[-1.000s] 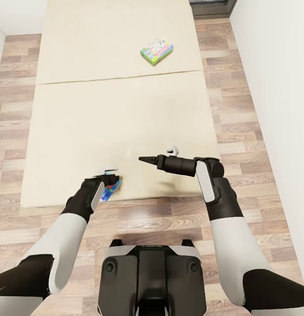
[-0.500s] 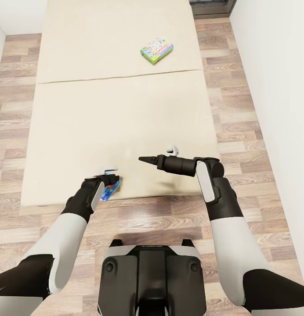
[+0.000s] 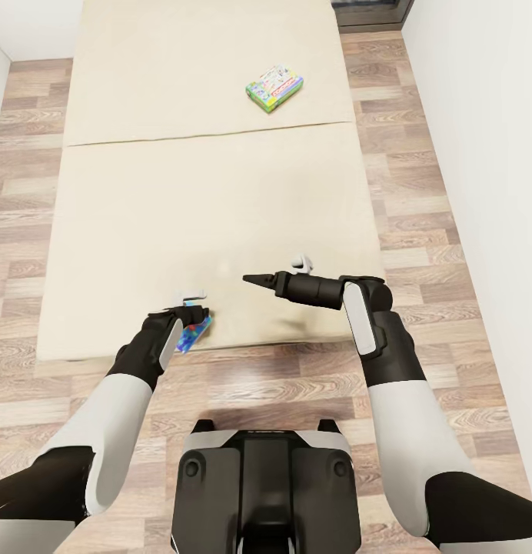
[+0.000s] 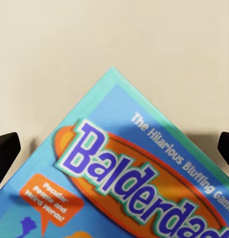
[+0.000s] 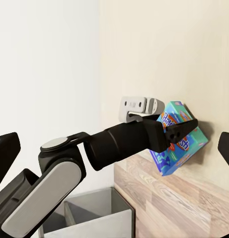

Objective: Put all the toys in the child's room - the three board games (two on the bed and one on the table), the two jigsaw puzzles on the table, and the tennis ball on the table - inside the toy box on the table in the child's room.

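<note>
Head view: one bed [image 3: 212,192], cream cover, running away from the robot, wood floor [image 3: 420,192] on both sides. Item one, a green-edged board game [image 3: 274,88], lies flat on the far half of the bed, right of centre, its long axis slanting from near-left to far-right; the print on its lid is too small to read. Item two, a blue board game [image 3: 194,332], sits at the bed's near edge under the left hand [image 3: 191,312], mostly covered by the wrist, one corner pointing toward the bed's near edge; its long axis cannot be judged here. Left wrist view: the blue board game's lid fills the lower part, a teal-bordered corner pointing out between the two black fingertips [image 4: 6,151], lettering "Balderda…" cut off at the frame edge. The fingertips stand wide apart at either side, clear of the box, gripping nothing. Right wrist view: the blue board game [image 5: 181,144] lies tilted behind the left hand [image 5: 186,130], partly masked by it; a grey compartmented open box shows below, contents not discernible. Right hand [image 3: 252,280]: hovers over the bed's near half, pointing left, holding nothing; in the right wrist view its fingertips [image 5: 5,153] stand far apart.
</note>
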Available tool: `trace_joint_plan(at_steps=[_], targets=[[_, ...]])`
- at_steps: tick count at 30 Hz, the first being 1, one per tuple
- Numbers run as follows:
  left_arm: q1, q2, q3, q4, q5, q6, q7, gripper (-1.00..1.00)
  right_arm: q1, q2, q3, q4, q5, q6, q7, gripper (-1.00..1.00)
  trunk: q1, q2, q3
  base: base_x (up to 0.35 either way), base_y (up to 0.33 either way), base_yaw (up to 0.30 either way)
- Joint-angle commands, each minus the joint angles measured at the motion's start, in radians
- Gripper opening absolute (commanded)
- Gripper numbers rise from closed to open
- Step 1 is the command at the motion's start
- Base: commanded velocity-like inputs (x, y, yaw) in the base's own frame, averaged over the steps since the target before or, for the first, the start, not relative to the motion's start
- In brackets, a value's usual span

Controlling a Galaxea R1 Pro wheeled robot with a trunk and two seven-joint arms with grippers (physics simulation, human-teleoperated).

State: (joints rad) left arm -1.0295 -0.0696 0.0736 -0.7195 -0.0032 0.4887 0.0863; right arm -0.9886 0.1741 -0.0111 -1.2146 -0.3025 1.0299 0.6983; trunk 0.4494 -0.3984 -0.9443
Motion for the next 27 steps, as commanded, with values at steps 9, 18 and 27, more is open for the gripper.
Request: trace_joint_plan(at_steps=[9, 18, 27], targets=[[-0.001, -0.001, 0.003, -0.001, 0.0, 0.005, 0.001, 1.0, 0.001, 0.0, 0.0, 0.0, 0.006, 0.004, 0.004, 1.0, 0.001, -0.002, -0.001, 0.0, 0.0, 0.0], [0.0, -0.001, 0.003, -0.001, 0.0, 0.005, 0.001, 1.0, 0.002, 0.0, -0.001, 0.001, 0.005, 0.003, 0.004, 1.0, 0.001, -0.002, -0.001, 0.0, 0.0, 0.0], [-0.001, -0.001, 0.003, -0.001, 0.0, 0.004, 0.002, 1.0, 0.002, 0.0, -0.001, 0.001, 0.005, 0.002, 0.004, 1.0, 0.001, -0.002, -0.001, -0.125, 0.0, 0.0]])
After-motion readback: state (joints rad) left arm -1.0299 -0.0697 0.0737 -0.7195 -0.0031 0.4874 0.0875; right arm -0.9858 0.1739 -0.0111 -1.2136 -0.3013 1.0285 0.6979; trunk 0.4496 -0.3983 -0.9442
